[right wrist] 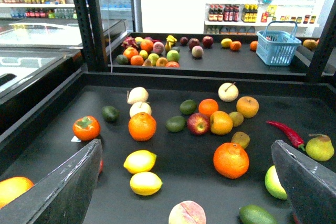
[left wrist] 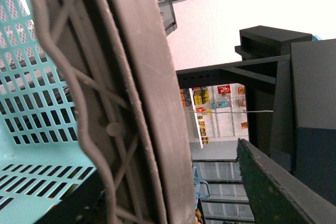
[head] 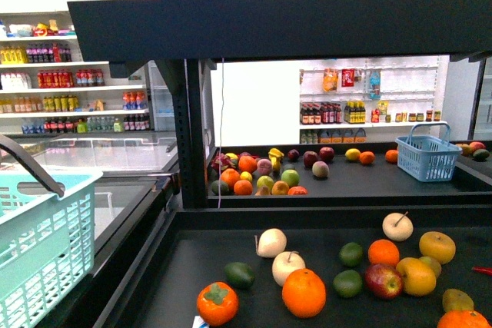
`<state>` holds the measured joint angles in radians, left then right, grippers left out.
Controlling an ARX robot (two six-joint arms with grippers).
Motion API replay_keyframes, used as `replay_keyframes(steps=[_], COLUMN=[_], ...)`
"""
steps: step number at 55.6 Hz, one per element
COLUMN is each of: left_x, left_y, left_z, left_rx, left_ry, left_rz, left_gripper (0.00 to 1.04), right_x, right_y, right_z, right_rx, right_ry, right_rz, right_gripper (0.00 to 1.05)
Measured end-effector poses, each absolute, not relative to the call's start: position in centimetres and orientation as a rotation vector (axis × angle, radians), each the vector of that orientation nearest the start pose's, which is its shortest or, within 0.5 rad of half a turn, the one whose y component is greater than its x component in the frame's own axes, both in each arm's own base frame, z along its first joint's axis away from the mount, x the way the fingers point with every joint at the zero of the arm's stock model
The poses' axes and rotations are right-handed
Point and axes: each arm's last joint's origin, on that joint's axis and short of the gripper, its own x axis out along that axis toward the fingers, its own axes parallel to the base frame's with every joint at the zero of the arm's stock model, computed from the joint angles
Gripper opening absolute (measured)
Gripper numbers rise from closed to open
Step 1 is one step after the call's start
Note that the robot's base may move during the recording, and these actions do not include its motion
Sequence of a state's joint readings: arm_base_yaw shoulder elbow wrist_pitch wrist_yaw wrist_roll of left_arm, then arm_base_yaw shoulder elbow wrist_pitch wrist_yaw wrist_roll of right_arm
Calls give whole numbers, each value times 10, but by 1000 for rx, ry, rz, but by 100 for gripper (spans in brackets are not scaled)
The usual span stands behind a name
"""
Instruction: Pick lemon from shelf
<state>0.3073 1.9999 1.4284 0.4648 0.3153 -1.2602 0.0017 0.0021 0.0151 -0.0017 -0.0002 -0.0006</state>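
We log an orange (head: 304,293) on the shelf (head: 192,266), persimmon (head: 217,303) just left of it, pale apple (head: 288,267) just behind it, red apple (head: 383,280) to its right, teal basket (head: 38,243) far left.

Place: a grocery shop.
Produce: loose fruit (head: 304,292) on a black display shelf (head: 192,263), 6 o'clock.
Drinks: wall shelves of bottles (head: 61,78), 10 o'clock.
Baskets: blue basket (head: 427,156) at 2 o'clock, teal basket (head: 38,243) at 8 o'clock.
Freezer: glass-lidded chest (head: 108,155), 9 o'clock.

Near the shelf's (right wrist: 184,150) front edge, bare tray lies open between the lemon (right wrist: 140,161) and a large orange (right wrist: 231,160), while another orange (right wrist: 142,126) crowds close behind the lemon.
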Motion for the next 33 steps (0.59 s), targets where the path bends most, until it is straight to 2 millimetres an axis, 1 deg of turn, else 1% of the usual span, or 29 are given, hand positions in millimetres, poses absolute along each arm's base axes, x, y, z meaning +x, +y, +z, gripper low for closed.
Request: replay_keyframes(steps=[2, 5, 10, 13, 15, 19, 24, 33], left_x=[444, 444, 441, 438, 436, 427, 419, 400], left_y=[132, 132, 134, 135, 134, 133, 133, 124], left_z=[251, 251, 245, 242, 241, 243, 245, 256], left_rx=[-1287, -1285, -1283, -1302, -1315, -1290, -1270, -1178], left_ry=[93, 92, 79, 69, 65, 73, 90, 138], left_rz=[59, 61, 64, 66, 65, 58, 65, 14], left_gripper=[50, 43, 27, 19, 17, 13, 13, 13], right_x=[97, 97, 97, 97, 97, 97, 97, 97], right_y=[0, 0, 0, 0, 0, 0, 0, 0], right_z=[168, 168, 168, 168, 168, 168, 168, 168], right_rx=[-1, -1, 0, -1, -1, -1, -1, -1], right_ry=[-11, -11, -11, -11, -11, -11, -11, -11], right_rz=[2, 2, 2, 2, 2, 2, 2, 2], right_gripper=[97, 97, 97, 97, 97, 97, 97, 97])
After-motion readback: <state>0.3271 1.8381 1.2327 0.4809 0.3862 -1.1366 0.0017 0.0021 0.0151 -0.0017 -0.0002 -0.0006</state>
